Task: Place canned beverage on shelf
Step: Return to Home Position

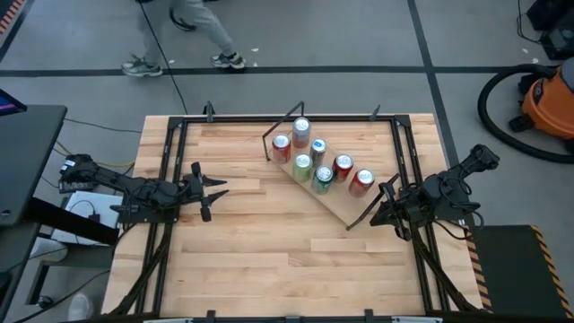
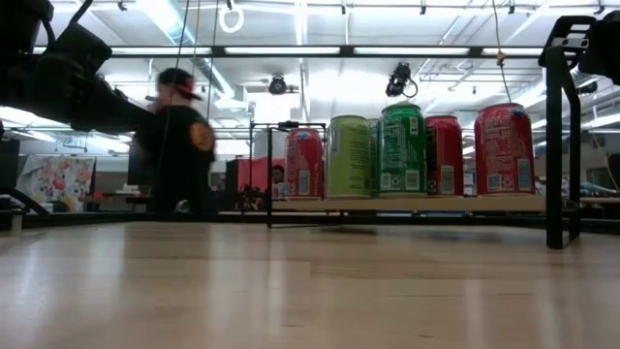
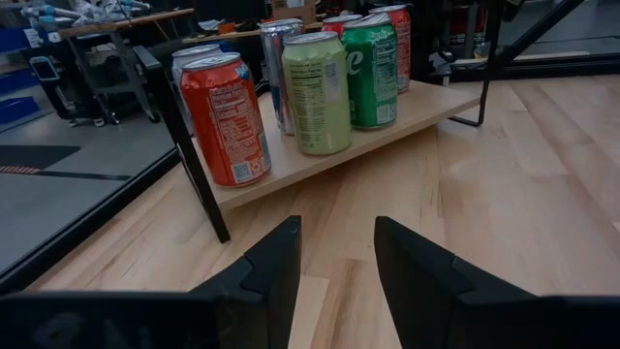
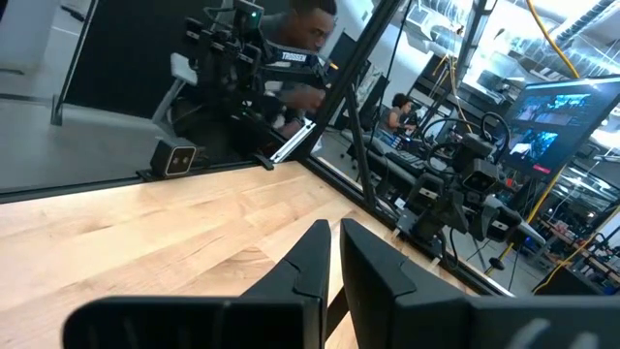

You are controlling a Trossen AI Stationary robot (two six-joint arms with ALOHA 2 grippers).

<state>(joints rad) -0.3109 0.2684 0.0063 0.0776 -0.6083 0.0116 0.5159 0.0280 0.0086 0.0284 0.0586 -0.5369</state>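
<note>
Several drink cans stand upright on the shelf (image 1: 334, 203), a small light-wood board on black rod legs, right of the table's middle. Among them are a red can (image 3: 225, 118), a light green can (image 3: 318, 92), a green can (image 3: 371, 73) and a silver one. My left gripper (image 1: 222, 187) hovers at the table's left side and points at the shelf. In its wrist view its fingers (image 3: 338, 254) stand a narrow gap apart with nothing between them. My right gripper (image 1: 377, 205) hovers by the shelf's right end, shut (image 4: 334, 247) and empty. No can lies off the shelf.
A black metal frame (image 1: 170, 161) runs along the tabletop's edges. Bare slatted wood (image 1: 269, 251) fills the near half of the table. A person (image 2: 179, 145) walks past beyond the far edge. An orange vacuum (image 1: 547, 99) stands on the floor at the far right.
</note>
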